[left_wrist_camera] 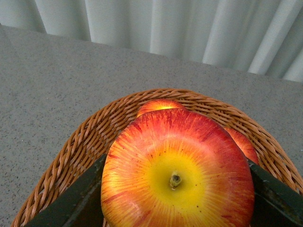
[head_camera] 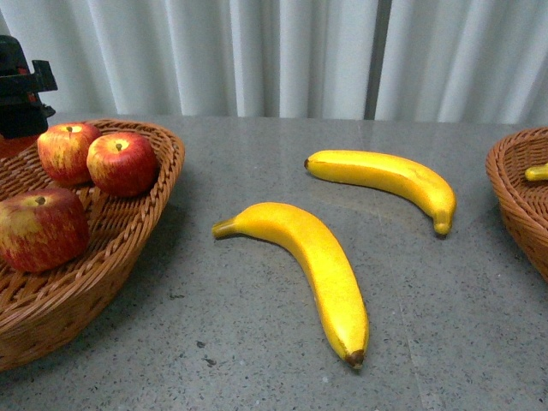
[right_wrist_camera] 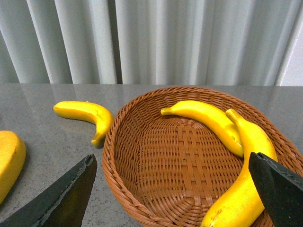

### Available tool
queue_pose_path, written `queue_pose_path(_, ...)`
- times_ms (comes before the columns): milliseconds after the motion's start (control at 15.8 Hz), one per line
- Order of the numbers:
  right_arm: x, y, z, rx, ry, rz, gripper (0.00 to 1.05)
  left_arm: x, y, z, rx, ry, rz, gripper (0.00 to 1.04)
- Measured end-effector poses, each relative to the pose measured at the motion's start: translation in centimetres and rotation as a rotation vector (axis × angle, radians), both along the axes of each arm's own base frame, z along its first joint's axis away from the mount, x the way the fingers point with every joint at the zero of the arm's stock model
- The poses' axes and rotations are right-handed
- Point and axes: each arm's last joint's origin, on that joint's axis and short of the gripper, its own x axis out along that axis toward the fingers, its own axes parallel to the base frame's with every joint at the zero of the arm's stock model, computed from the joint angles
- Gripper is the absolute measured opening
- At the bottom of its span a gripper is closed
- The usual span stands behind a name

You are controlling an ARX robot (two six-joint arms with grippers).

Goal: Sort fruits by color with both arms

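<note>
Left tool (left_wrist_camera: 175,201): pinching the held apple (left_wrist_camera: 177,156) by its flanks, stem up, over the left basket (left_wrist_camera: 90,137). From the front, the tool's black fingers and a slice of the held apple show at the frame edge.

Three other apples (head_camera: 122,163) sit in that basket, two touching at the back and one nearer. Risk: if released from height, the held apple lands on round, glossy fruit rather than on weave. It could roll, or knock a neighbour toward the rim (the side facing mid-tabletop looks shallow). Lowering before letting go seems wise.

Right tool (right_wrist_camera: 170,196): spread wide with nothing between its fingers, hanging over the right basket (right_wrist_camera: 110,151). That basket holds two bananas (right_wrist_camera: 208,118) along its far side, seemingly touching.

Outward from there: the far banana (head_camera: 390,175) lies on the tabletop (head_camera: 257,145) just beside the right basket's rim. The near banana (head_camera: 312,257) lies mid-tabletop, apart from both baskets.

Risks on this side:
- The far banana is so close to the wicker that a descending finger might catch the rim and shove the basket (it looks light).
- Both loose bananas are smooth and curved, so a grip near a tip would likely let one swing or slip out.
- The near banana lies between the arms, so both could crowd each other if they head for the middle.
</note>
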Motion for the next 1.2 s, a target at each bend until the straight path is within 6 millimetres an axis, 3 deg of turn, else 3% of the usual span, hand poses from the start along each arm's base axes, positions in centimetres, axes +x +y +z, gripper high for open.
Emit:
queue_pose_path(63,0.0,0.0,0.0,0.0,0.0,0.0,0.98,-0.7,0.1,1.2,0.004,-0.059,0.022,0.99)
queue_pose_path(253,0.0,0.0,0.0,0.0,0.0,0.0,0.98,-1.5,-1.0,2.7,0.011,-0.119,-0.018,0.98)
queue_pose_path(444,0.0,0.0,0.0,0.0,0.0,0.0,0.98,-3.1,-3.7,4.9,0.031,-0.219,-0.147,0.98)
queue_pose_path(570,0.0,0.0,0.0,0.0,0.0,0.0,0.98,-5.5,-5.1,6.2,0.069,-0.291,-0.177,0.98)
queue_pose_path(760,0.0,0.0,0.0,0.0,0.0,0.0,0.98,-8.5,-4.9,6.0,0.1,-0.297,-0.166,0.98)
queue_pose_path(824,0.0,0.0,0.0,0.0,0.0,0.0,0.98,-9.8,-3.8,5.8,0.1,-0.256,-0.218,0.84)
queue_pose_path(1077,0.0,0.0,0.0,0.0,0.0,0.0,0.98,-12.6,-0.7,0.9,0.089,-0.219,-0.225,0.32)
queue_pose_path(1204,0.0,0.0,0.0,0.0,0.0,0.0,0.98,-13.6,0.1,0.1,0.087,-0.24,-0.229,0.08)
